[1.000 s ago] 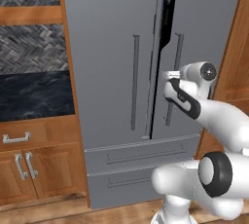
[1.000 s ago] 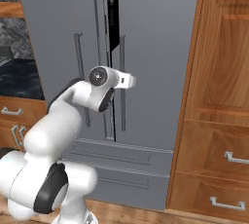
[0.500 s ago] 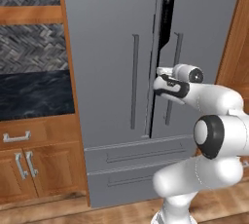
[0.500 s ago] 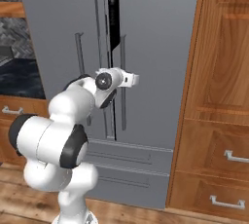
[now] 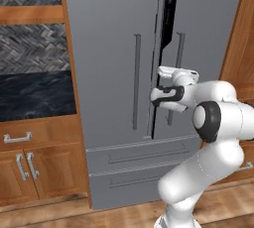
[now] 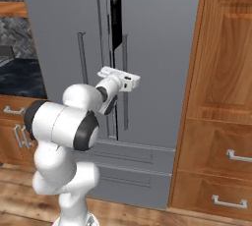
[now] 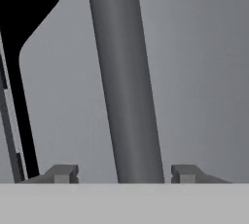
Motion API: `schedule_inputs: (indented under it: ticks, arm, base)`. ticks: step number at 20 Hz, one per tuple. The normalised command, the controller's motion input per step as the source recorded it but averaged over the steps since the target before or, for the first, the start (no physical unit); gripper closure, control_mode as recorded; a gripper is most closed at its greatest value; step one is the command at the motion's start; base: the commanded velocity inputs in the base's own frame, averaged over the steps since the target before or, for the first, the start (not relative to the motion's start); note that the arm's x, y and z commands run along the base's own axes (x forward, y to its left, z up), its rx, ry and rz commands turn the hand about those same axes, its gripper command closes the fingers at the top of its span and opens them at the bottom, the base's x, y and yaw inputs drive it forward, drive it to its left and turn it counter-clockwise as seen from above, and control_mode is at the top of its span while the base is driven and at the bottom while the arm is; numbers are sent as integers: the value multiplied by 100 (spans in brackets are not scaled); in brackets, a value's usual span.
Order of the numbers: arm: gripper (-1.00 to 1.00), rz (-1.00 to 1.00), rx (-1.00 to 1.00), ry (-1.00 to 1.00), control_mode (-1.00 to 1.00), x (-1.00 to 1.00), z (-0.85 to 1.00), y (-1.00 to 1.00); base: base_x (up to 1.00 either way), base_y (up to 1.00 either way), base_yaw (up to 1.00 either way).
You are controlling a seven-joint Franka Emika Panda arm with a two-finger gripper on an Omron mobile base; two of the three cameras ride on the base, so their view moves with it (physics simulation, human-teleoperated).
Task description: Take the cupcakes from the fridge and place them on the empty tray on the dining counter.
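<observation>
**A:** ok so where's the arm at now? Last I looked it was off to the right of the fridge [image 5: 149,48], hand just short of the door.

**B:** The hand's moved in a little. A second ago the elbow was low and the hand sat beside the right door's bar handle [image 7: 127,82]. Half a second ago it was already reaching across. Now the gripper [image 7: 124,173] is right up on that handle, with the bar running straight up between the two fingertips [image 7: 62,173] in the hand view.

**A:** clamped on it?

**B:** Not that I can see. Each tip has a gap of grey door between it and the bar, so the jaws are straddling the handle, moderately apart, not pinching. Whether they're touching the bar further down, can't tell, the bottom of that view is cut off.

**A:** and the doors?

**B:** Same as before, basically. There's a narrow dark panel at the top of the right door, same in all three moments. From the right base view the hand [image 6: 120,80] sits at about mid height of the handle [image 6: 125,80], just right of the seam. Lower drawers [image 5: 139,165] shut.

**A:** cupcakes?

**B:** Can't see them.

**A:** camera move at all?

**B:** Nope, wooden cabinets [image 6: 221,97] and the dark wall counter [image 5: 34,95] line up the same as earlier. Just the arm changed.
</observation>
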Motion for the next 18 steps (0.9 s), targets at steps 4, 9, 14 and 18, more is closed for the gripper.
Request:
schedule_inputs:
  ticks: [4,9,14,18]
  arm:
    - [100,1,0,30,-100,4,32,-12]
    - [100,1,0,37,-100,0,59,-17]
    - [100,0,0,41,-100,-16,58,-18]
    - [100,0,0,35,-100,-63,52,-33]
  base:
    - [0,0,0]
    - [0,0,0]
    - [0,0,0]
    - [0,0,0]
